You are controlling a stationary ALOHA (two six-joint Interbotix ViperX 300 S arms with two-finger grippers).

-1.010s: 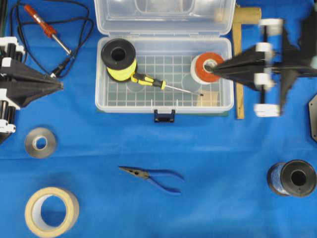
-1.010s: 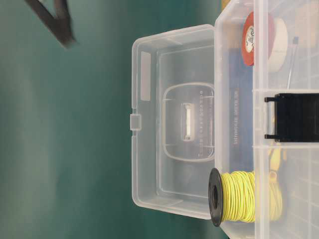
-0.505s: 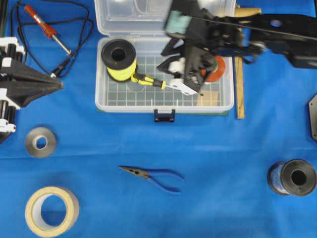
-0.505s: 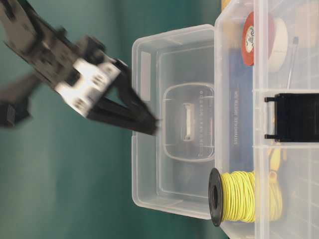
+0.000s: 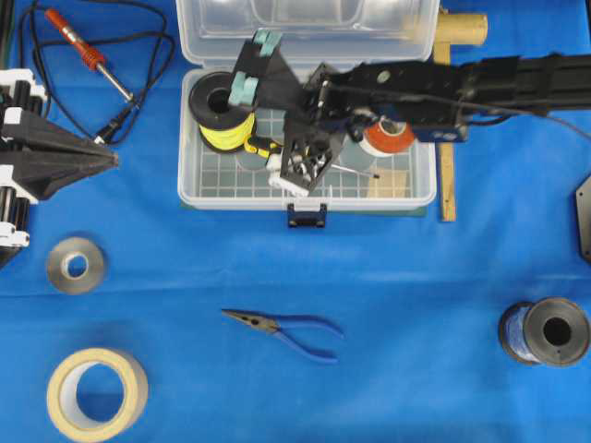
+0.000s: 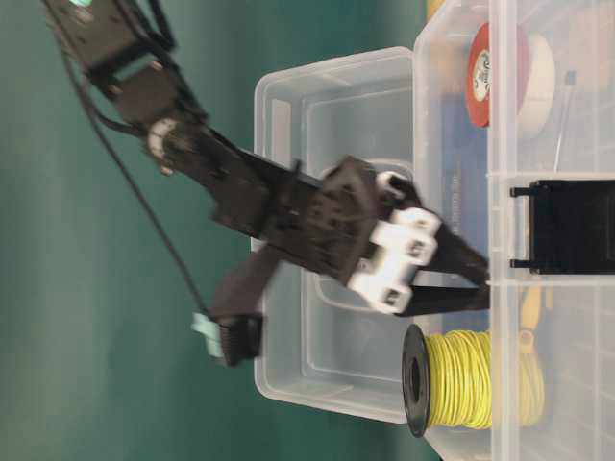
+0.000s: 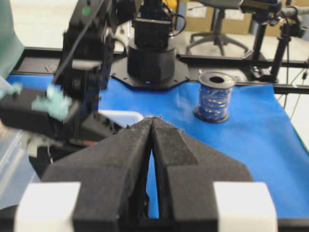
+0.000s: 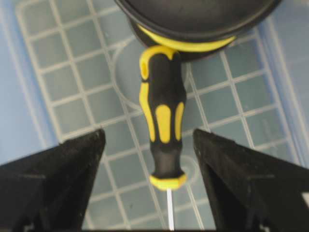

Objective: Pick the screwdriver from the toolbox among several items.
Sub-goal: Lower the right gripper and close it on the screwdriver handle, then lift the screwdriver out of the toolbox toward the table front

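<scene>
The right gripper (image 8: pixel 149 193) hangs spread astride the chunky yellow-and-black-handled screwdriver (image 8: pixel 161 125), lying on the clear plastic toolbox's (image 5: pixel 199 196) gridded floor with its butt at twelve o'clock against the yellow wire spool (image 5: pixel 222 111), ready to pinch, while the left gripper (image 7: pixel 152 126), pressed together, idles at nine o'clock.

No legible text, brand, number or sign appears in any view. The red tape roll (image 6: pixel 492 75) at the upper right of the table-level view carries a white core label with small dark print, too small to read.
</scene>
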